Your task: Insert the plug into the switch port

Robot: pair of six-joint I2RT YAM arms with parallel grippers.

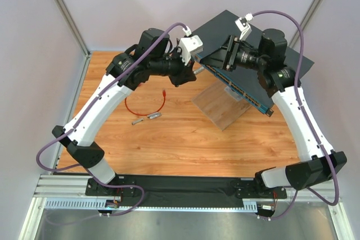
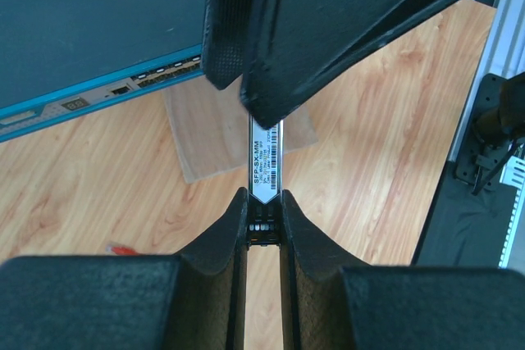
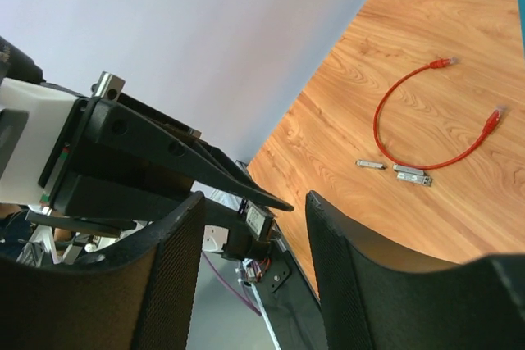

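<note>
Top external: plug point(image 1: 163, 91) on wood-grain tabletop point(image 1: 185, 144), pale lilac walls point(image 1: 129, 4) around.

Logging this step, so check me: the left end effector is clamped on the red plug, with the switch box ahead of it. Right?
Not the plug: the left wrist view shows the left end effector clamped on a small grey labelled module. The red cable lies loose on the table. The switch box is indeed ahead.

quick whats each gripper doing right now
left gripper: shut on the grey labelled module
right gripper: open, straddling that module, not gripping
</note>
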